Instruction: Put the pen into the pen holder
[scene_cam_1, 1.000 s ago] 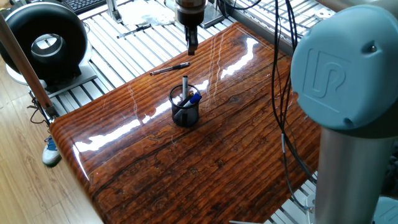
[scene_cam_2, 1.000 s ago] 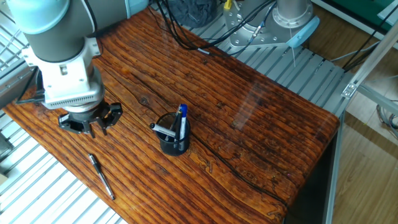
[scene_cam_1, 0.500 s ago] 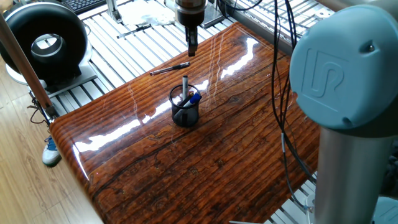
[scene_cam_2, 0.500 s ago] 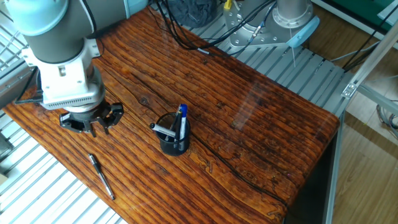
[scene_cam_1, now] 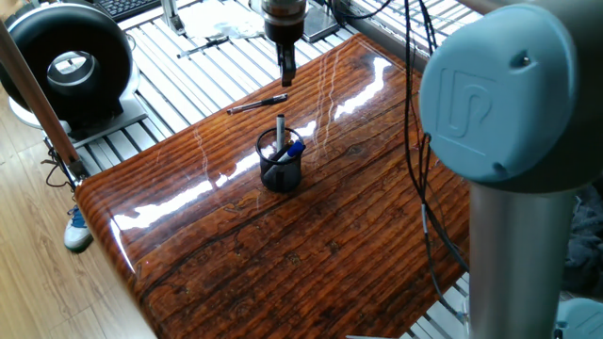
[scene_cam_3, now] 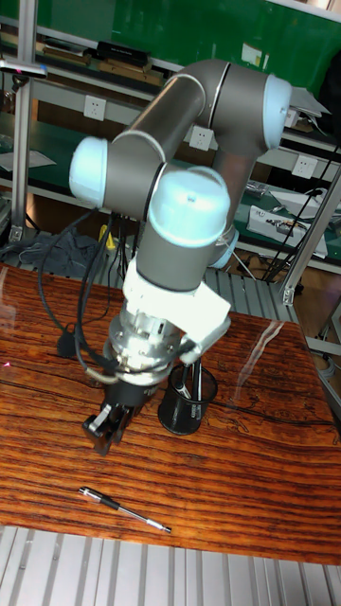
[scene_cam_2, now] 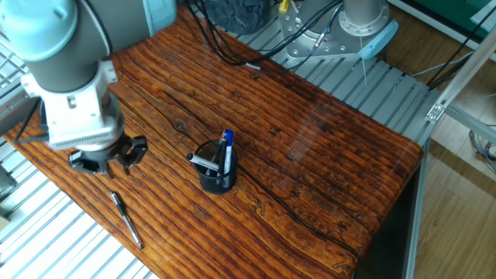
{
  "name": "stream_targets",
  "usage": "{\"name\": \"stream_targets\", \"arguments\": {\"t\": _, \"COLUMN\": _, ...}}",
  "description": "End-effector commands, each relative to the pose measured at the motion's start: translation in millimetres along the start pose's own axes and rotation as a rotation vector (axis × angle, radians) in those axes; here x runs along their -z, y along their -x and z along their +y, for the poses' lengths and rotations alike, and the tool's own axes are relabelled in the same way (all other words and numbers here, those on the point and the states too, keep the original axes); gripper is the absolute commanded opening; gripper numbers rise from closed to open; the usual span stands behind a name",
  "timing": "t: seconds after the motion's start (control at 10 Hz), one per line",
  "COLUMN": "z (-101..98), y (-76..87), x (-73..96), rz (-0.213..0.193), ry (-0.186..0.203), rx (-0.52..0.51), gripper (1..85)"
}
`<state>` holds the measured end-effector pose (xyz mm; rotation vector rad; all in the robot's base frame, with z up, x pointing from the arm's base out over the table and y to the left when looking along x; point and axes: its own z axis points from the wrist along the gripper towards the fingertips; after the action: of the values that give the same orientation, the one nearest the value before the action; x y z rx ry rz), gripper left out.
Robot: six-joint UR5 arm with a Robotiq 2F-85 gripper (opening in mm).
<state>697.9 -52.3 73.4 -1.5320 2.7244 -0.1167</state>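
The pen (scene_cam_1: pixel 257 104) is a slim dark stick lying flat on the wooden table near its edge; it also shows in the other fixed view (scene_cam_2: pixel 126 221) and the tall view (scene_cam_3: pixel 123 509). The pen holder (scene_cam_1: pixel 281 162), a black mesh cup (scene_cam_2: pixel 216 169) (scene_cam_3: pixel 189 388), stands upright mid-table with a grey pen and a blue-capped pen in it. My gripper (scene_cam_1: pixel 285 68) points straight down, hovering above the table just beside the pen and touching nothing. In the other fixed view the gripper (scene_cam_2: pixel 105 164) looks partly open and empty. The tall view shows the gripper (scene_cam_3: pixel 102 418) above and behind the pen.
The table (scene_cam_1: pixel 311 245) ends in a slatted metal frame right beside the pen. A black round fan (scene_cam_1: pixel 68 64) stands off the table's corner. Black cables (scene_cam_2: pixel 232 46) trail over the far side of the table. The arm's large joint (scene_cam_1: pixel 495 94) blocks the right of one fixed view.
The arm has shifted a little toward the table edge where the pen lies, with the gripper now closer to over it. The pen and the cup have not moved.
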Motion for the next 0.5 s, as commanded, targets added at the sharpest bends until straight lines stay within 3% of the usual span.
{"name": "stream_targets", "arguments": {"t": 0.0, "z": -10.6, "y": 10.3, "x": -9.5, "rz": -0.007, "ry": -0.007, "rx": 0.072, "gripper": 32.3}}
{"name": "stream_targets", "arguments": {"t": 0.4, "z": -27.4, "y": 33.4, "x": -7.3, "rz": -0.045, "ry": -0.032, "rx": 0.102, "gripper": 32.7}}
